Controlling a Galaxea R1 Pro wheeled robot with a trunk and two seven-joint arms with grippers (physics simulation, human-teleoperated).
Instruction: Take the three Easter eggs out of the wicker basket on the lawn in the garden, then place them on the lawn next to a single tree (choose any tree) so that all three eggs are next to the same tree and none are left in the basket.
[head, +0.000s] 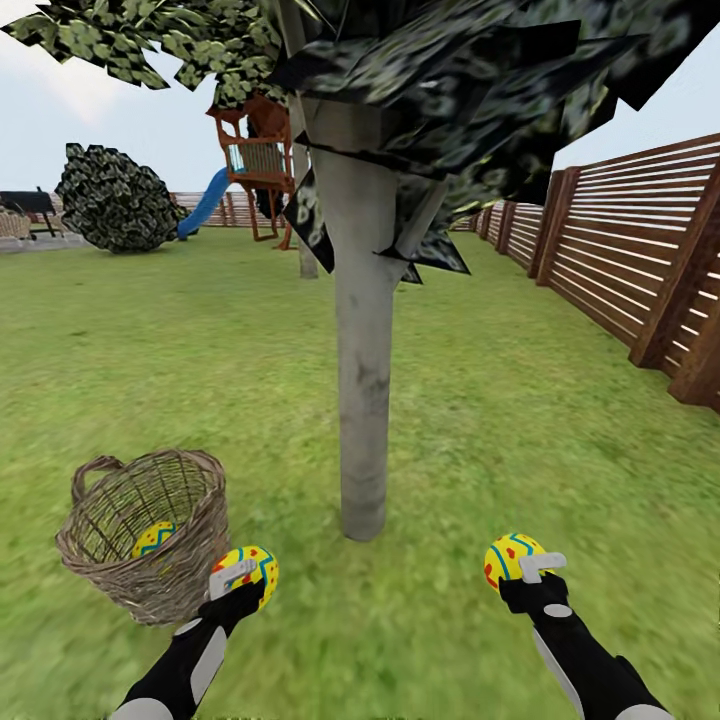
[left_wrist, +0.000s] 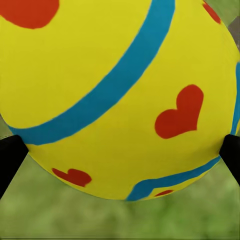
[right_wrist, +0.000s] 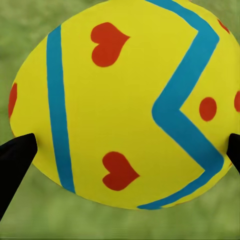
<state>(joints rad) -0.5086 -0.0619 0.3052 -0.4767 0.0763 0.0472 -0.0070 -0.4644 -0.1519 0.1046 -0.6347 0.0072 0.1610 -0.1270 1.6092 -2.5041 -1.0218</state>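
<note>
A pale grey tree (head: 363, 400) with a dark leafy crown rises from the lawn (head: 520, 420) straight ahead. My left gripper (head: 243, 576) is shut on a yellow Easter egg (head: 254, 567) (left_wrist: 120, 95) with blue bands and red marks, just right of the brown wicker basket (head: 190, 575). A third egg (head: 153, 538) lies inside the basket. My right gripper (head: 528, 570) is shut on another egg (head: 510, 558) (right_wrist: 122, 105) to the right of the trunk, above the grass.
A dark slat fence (head: 640, 260) runs along the right side. Far back stand a wooden playset (head: 262, 160) with a blue slide, a dark bush (head: 115, 200) and a second trunk (head: 306, 250). Open grass surrounds the tree.
</note>
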